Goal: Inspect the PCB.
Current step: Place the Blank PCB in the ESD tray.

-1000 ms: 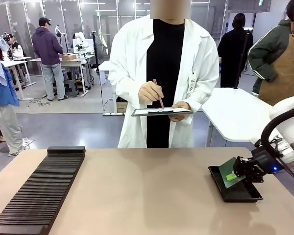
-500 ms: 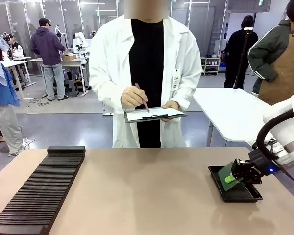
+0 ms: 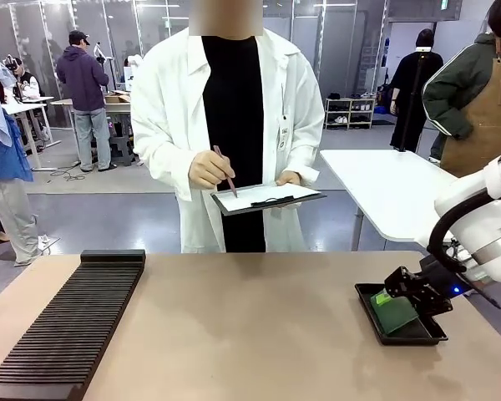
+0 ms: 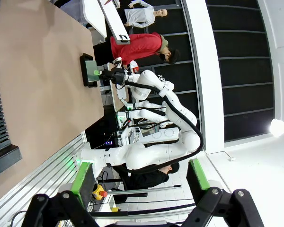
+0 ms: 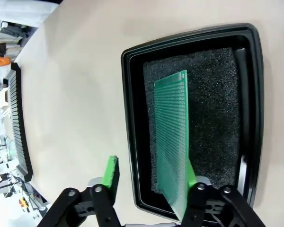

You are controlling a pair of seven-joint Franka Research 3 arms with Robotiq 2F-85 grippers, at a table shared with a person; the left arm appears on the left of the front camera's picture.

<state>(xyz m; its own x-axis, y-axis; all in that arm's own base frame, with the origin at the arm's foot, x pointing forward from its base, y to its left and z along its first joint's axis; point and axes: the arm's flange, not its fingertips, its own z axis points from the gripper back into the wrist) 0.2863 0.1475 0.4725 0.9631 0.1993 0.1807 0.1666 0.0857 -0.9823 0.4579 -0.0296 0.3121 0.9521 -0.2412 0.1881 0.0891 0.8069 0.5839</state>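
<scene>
The PCB (image 5: 173, 142) — a thin green rectangular board covered in a fine regular grid of dots — stands tilted on edge over the dark foam lining of the black tray (image 5: 130, 118), leaning against one green pad of the right claw (image 5: 151, 182). That claw is spread wide, its other pad well clear of the board over bare table (image 3: 250, 334); the tray sits near the table's right end. Beyond the far edge a person in a white coat holds a clipboard (image 3: 267, 198) and pen — the left claw (image 4: 137, 182) is raised and spread, holding nothing.
</scene>
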